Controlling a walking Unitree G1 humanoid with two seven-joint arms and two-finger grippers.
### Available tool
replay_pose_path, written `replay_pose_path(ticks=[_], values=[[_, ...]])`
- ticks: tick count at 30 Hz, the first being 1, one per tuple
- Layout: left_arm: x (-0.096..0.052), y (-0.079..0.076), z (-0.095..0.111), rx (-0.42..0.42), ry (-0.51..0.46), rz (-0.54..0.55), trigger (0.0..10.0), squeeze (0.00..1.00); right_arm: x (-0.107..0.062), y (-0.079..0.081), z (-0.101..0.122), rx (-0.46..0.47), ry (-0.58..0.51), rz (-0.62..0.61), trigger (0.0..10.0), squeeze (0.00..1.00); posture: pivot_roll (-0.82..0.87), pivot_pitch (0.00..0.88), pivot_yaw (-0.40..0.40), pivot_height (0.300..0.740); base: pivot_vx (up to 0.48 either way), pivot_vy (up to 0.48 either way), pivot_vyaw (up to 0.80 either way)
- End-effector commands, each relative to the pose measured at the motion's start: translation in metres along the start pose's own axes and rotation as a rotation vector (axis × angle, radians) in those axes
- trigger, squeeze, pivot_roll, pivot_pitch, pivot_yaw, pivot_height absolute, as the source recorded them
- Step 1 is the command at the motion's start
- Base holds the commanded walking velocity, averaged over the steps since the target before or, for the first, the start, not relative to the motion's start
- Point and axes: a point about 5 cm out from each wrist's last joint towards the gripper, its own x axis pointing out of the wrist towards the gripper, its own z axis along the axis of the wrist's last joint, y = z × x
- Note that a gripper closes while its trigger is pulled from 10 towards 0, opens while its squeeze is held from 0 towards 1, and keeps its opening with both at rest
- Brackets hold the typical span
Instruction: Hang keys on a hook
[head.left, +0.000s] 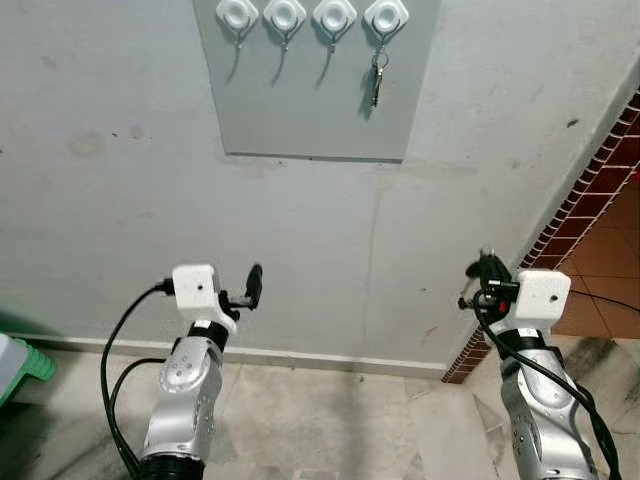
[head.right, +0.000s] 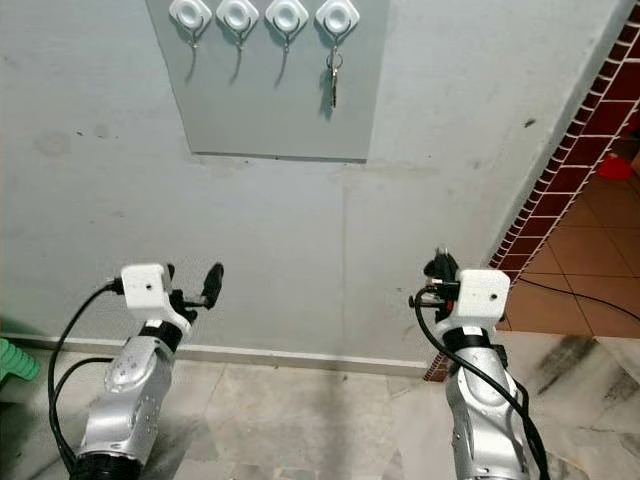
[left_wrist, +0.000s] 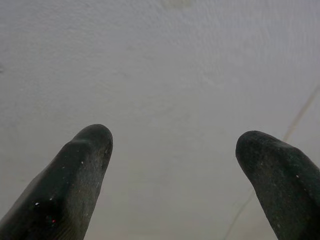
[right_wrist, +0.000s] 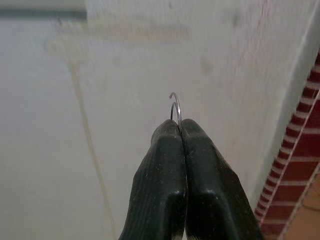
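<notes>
one key ring between right fingers

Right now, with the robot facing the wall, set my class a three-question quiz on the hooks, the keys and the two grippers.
1. True or false: all four white plastic wall hooks on the grey panel are bare.
2. Which gripper pinches a thin metal key ring? A) left gripper B) right gripper
3. Fill in: the left gripper's fingers are ____.

Key: 1. False; a small metal key bunch hangs from the hook nearest the red brick edge. 2. B. 3. open.
</notes>
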Motion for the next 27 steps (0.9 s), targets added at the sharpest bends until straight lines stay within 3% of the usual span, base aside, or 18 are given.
replay_pose_path(ticks=[1, 22, 27], values=[[-0.002, 0.001, -0.006, 0.029, 0.010, 0.005, 10.0, 0.00, -0.004, -0.002, -0.009, -0.019, 0.026, 0.006, 10.0, 0.00, -0.05, 0.024, 0.005, 0.740, 0.000, 0.000, 0.00], [0.011, -0.002, 0.003, -0.032, -0.035, -0.031, 10.0, 0.00, 0.004, 0.004, -0.003, 0.000, -0.034, 0.017, 10.0, 0.00, -0.05, 0.006, 0.010, 0.740, 0.000, 0.000, 0.00], [0.012, -0.002, 0.003, -0.043, -0.034, -0.029, 10.0, 0.00, 0.004, 0.005, -0.003, 0.001, -0.037, 0.019, 10.0, 0.00, -0.05, 0.002, 0.012, 0.740, 0.000, 0.279, 0.00]])
